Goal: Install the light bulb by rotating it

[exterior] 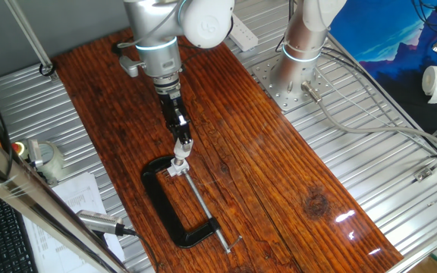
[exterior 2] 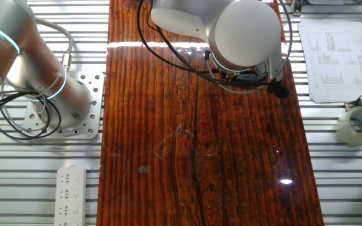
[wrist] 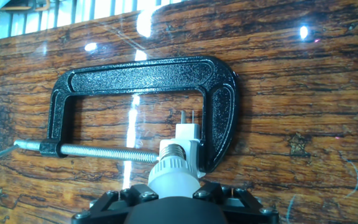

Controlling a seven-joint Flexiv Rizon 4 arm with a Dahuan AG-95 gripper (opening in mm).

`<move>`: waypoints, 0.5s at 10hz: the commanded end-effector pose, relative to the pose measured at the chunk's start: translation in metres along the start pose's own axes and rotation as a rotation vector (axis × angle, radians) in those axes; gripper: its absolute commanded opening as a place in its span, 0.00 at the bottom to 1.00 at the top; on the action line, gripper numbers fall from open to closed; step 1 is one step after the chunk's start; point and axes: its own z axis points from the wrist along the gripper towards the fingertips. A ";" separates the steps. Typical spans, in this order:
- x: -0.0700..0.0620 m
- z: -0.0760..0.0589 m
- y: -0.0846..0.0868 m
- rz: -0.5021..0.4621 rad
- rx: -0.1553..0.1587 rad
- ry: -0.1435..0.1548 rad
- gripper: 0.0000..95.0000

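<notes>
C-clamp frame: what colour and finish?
Black with a speckled, textured finish; the C-clamp has a bare silvery screw. Clearest in the hand view.

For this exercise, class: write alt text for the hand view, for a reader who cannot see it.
A small white light bulb, its silvery screw base pointing at a white socket block, fills the lower centre just above the claw's black body. A black C-clamp lying on the dark wooden table holds the socket block between its jaw and threaded screw.

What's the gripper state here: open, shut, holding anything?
Gripper: shut on the light bulb, holding it at the white socket in the C-clamp.
</notes>
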 end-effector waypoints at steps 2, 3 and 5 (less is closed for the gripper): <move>0.000 0.000 0.000 0.000 0.000 0.001 0.40; 0.000 0.000 0.000 -0.002 0.000 0.000 0.40; 0.000 -0.002 0.002 0.001 -0.004 0.002 0.40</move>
